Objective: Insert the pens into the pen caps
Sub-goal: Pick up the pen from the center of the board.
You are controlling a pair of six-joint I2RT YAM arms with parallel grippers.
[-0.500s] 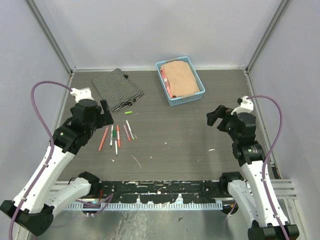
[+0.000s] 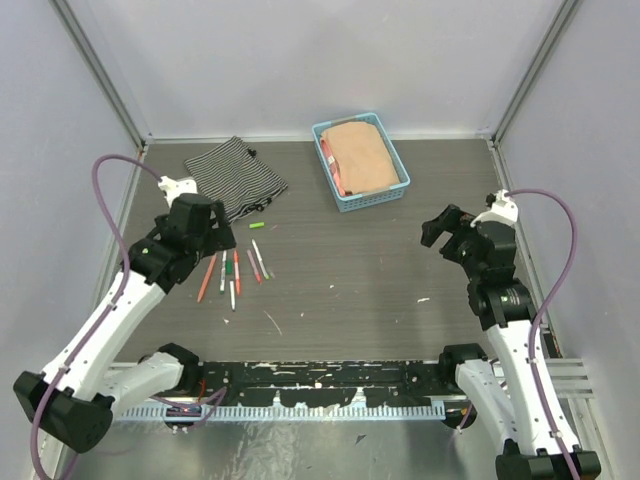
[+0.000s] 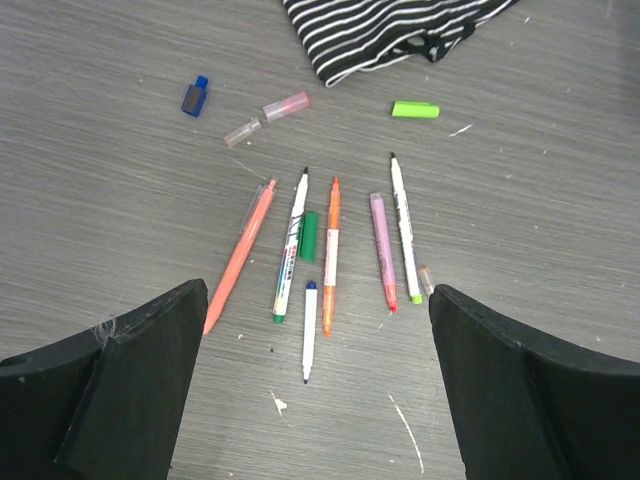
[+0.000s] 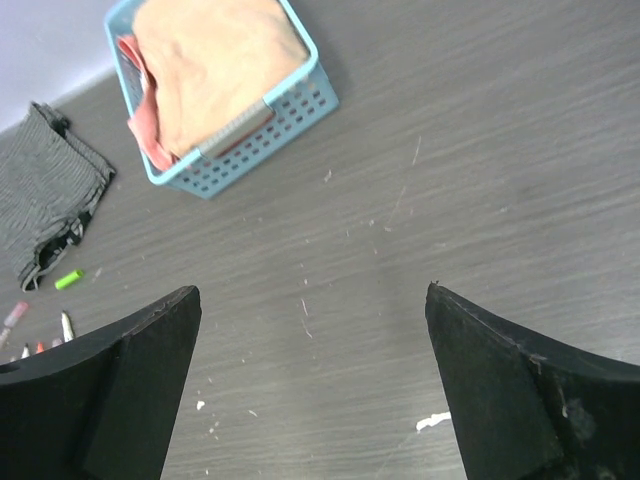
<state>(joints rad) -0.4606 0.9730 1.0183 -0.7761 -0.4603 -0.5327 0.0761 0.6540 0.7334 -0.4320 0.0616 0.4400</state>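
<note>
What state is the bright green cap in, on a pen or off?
Off: the bright green cap lies alone near the striped cloth, apart from the pens.

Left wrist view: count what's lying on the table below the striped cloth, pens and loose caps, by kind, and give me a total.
pens: 6
coloured caps: 4 (blue, pink, lime, dark green)
small clear pieces, possibly caps: 2
Total: 12

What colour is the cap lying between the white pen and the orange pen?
Dark green. The cap shows best in the left wrist view.
</note>
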